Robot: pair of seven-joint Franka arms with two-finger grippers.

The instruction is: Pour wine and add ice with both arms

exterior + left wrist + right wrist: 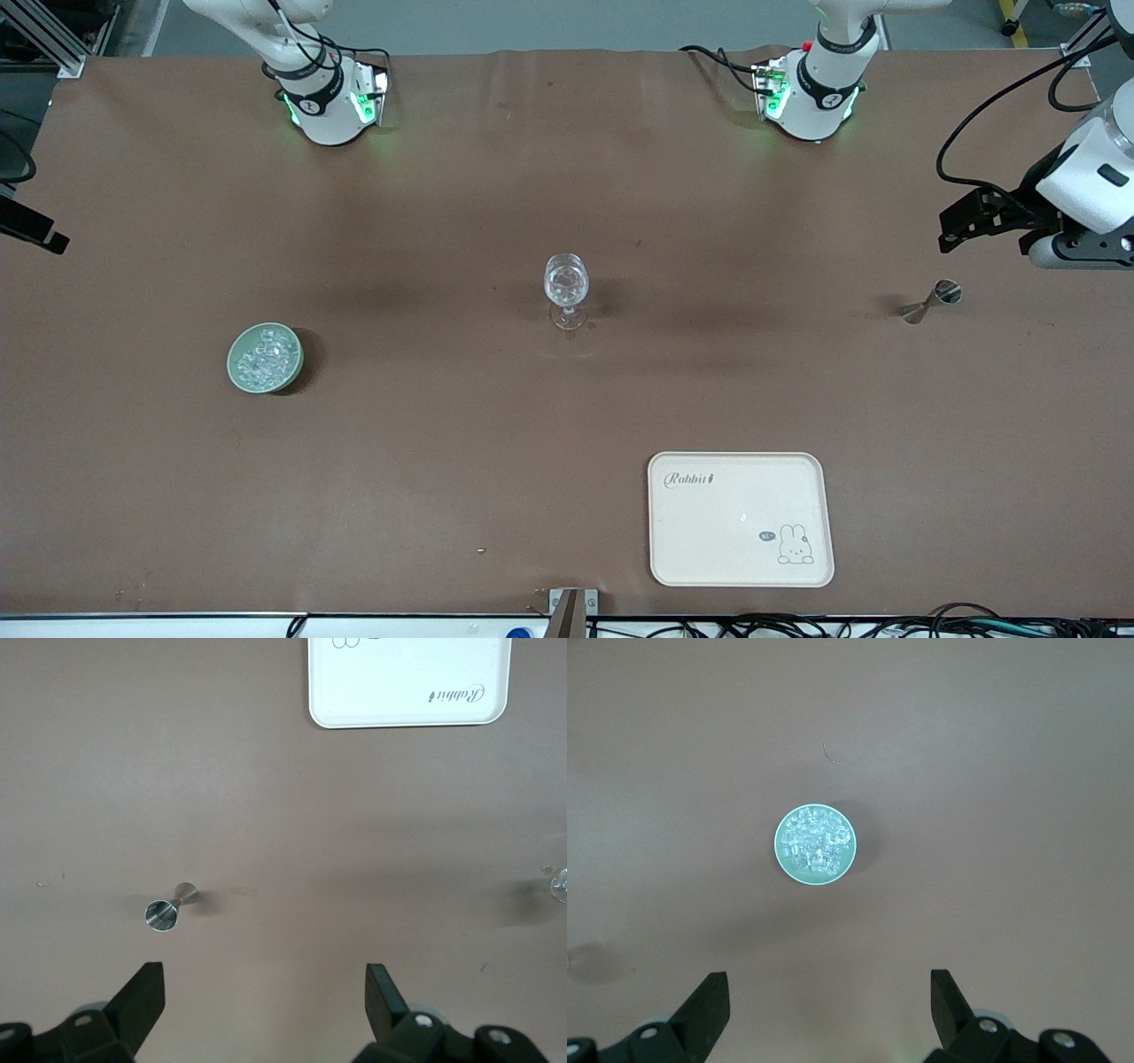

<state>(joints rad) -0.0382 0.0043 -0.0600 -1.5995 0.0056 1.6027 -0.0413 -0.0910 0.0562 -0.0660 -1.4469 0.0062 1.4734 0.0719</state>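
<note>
Heaping in a round green bowl (265, 357) toward the right arm's end of the counter (443, 461), the ice (266, 356) is sitting as small glassy cubes. A clear stemmed glass (566, 290) is standing upright mid-counter. A metal jigger (930, 301) is standing upright. A flat cream tray (741, 518) is lying nearest the camera. The left gripper (264, 997) is hovering wide near the jigger, the right gripper (829, 1001) wide near the bowl.

Below my left gripper (264, 992), whose matt black plastic fingers (142, 997) stand apart, a polished metal jigger (168, 908) gleams on the matt brown table cover (283, 797). Ahead lies a smooth, cream, plastic-looking tray (407, 691). Under my right gripper (829, 997), glassy clear ice (815, 843) fills a glazed pale-green bowl (782, 859). The wine glass (566, 288) is clear and shiny.
</note>
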